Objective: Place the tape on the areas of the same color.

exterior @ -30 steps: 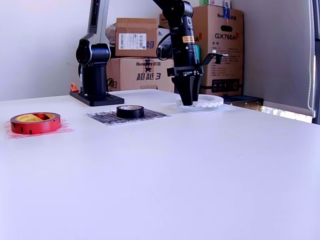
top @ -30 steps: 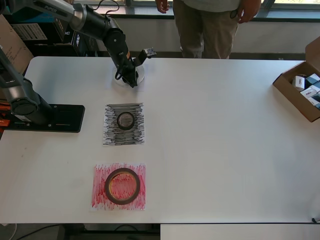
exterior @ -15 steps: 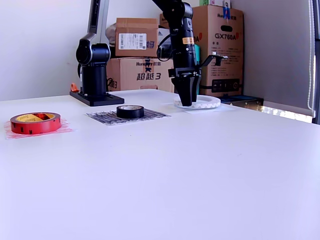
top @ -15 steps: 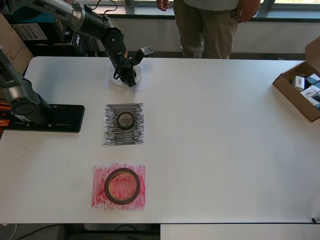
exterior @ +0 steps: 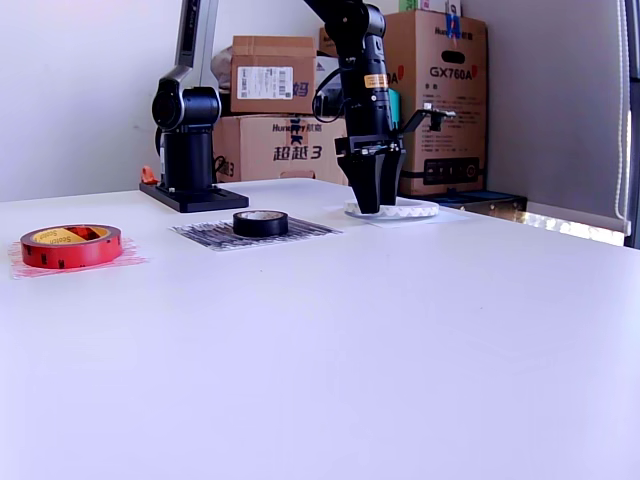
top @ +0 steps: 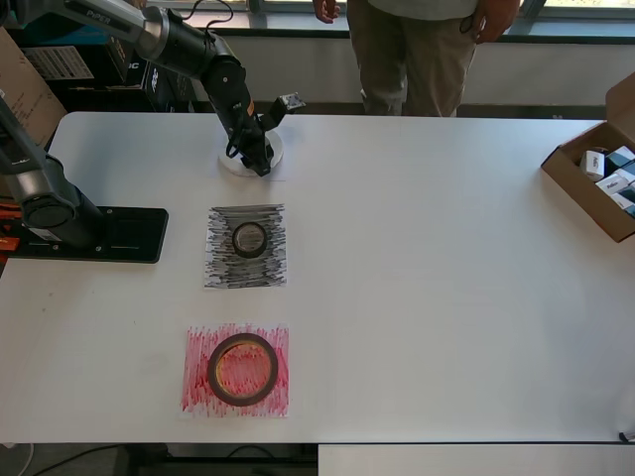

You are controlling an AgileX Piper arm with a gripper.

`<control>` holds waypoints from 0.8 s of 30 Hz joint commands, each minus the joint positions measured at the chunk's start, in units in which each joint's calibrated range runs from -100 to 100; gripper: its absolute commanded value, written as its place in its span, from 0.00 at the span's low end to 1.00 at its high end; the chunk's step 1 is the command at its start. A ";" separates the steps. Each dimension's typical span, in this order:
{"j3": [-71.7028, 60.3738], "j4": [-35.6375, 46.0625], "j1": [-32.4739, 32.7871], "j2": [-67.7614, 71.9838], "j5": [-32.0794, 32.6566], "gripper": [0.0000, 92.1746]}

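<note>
Compared with a second ago: whitish tape roll (exterior: 400,209) shifted toward the exterior view's left and now resting low on the desk (exterior: 400,340), with the jaws (exterior: 369,198) down at its near rim. Likely the last placement, just released. Red roll (top: 242,369) already on the red-scribbled sheet (top: 196,385), black roll (top: 249,238) on the black-scribbled sheet (top: 220,266). White sheet (top: 277,173) barely separable from the desk, only a faint edge under the ring in the overhead view. Jaws are opening and have already let go of the ring wall.
</note>
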 commanded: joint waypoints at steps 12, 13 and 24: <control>-0.85 -0.15 0.49 -1.15 0.11 0.66; -0.85 -0.15 0.49 -1.15 0.11 0.66; -0.75 -0.15 0.81 -0.87 -0.13 0.68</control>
